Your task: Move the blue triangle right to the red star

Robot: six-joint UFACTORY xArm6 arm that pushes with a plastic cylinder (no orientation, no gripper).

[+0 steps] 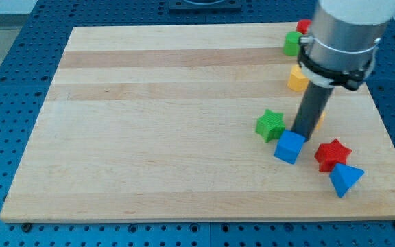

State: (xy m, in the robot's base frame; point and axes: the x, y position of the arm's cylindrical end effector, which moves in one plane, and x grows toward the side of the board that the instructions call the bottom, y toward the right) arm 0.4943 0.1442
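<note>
One arm: a single xArm6 reaches in from the view's top right, its grey cylindrical body ending in a straight dark rod; it carries no gripper, so nothing opens, closes or is held.
My tip [303, 136]: the rod's lower end sits at the upper right edge of the blue cube, touching it or just beside it; which one cannot be told.
Blue cube [289, 147]: lies just to the view's lower left of the rod, right of the green star.
Green star [271, 125]: sits left of the rod, just beside the blue cube's upper left corner.
Red star [332, 154]: lies to the view's right of the blue cube, near it but apart.
Blue triangle [345, 179]: rests directly below the red star, touching or nearly touching its lower edge, close to the board's lower right corner.
Second yellow block [319, 118]: only a sliver shows behind the rod; shape cannot be told.
Yellow block [297, 79]: sits above the rod, partly hidden by the arm.
Green block [293, 43]: near the board's top right edge.
Red block [303, 26]: at the top edge, mostly hidden by the arm.
Board [149, 116]: pale wooden planks with lengthwise grain.
Table [5, 75]: blue perforated surface surrounding the board on all sides.
</note>
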